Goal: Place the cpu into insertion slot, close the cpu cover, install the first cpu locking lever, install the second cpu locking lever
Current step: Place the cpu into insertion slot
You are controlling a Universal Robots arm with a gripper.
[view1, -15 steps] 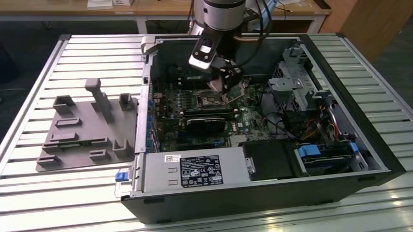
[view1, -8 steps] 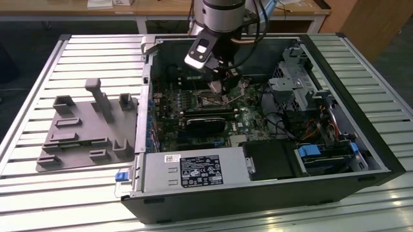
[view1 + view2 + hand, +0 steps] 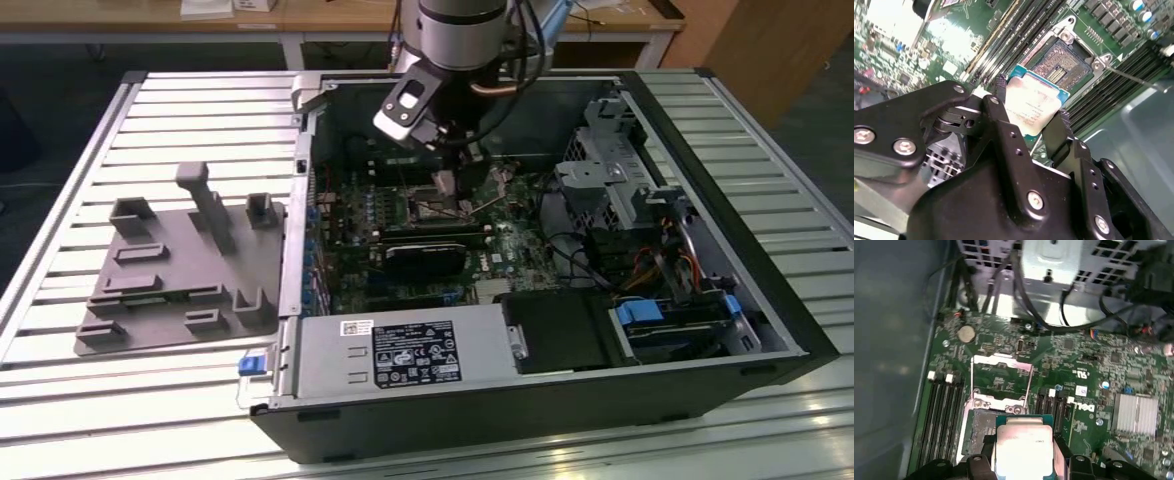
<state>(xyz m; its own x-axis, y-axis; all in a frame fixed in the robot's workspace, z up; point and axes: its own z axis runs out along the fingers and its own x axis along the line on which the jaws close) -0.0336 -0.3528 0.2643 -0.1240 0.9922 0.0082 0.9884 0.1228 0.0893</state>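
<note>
Between the two black fingers (image 3: 1000,90) of the gripper (image 3: 1032,102) sits the cpu (image 3: 1029,114). It is clamped by opposite edges, with its pale metal top facing the second wrist view. It is held clear of the board and is not seated. In the first wrist view the cpu (image 3: 1024,447) overlaps one side of the insertion slot (image 3: 979,432), whose dark contact field lies bare. In the second wrist view the insertion slot (image 3: 1061,62) shows just beyond the chip's far edge.

The cpu cover (image 3: 1002,361) stands raised on the far side of the socket, its big window open. A thin locking lever (image 3: 1134,77) juts out from one socket corner, swung free. Long black memory slots (image 3: 944,410) run close along one flank of the socket, and a second bank (image 3: 1054,410) runs along the other.

Further out on the green board are a coin battery (image 3: 966,332) and a finned silver heatsink (image 3: 1136,412). Black cables (image 3: 1074,322) trail across the board from a perforated metal drive cage (image 3: 1054,260).

In the exterior view the arm (image 3: 461,30) reaches down into the open computer case (image 3: 534,420), and the gripper (image 3: 445,172) hangs low over the board. A black card (image 3: 427,255) lies just beside it, and a grey power supply (image 3: 400,355) sits nearer the camera. The case rests on a slatted tabletop (image 3: 747,440). A grey moulded fixture (image 3: 180,265) lies well apart on the exterior view's left.
</note>
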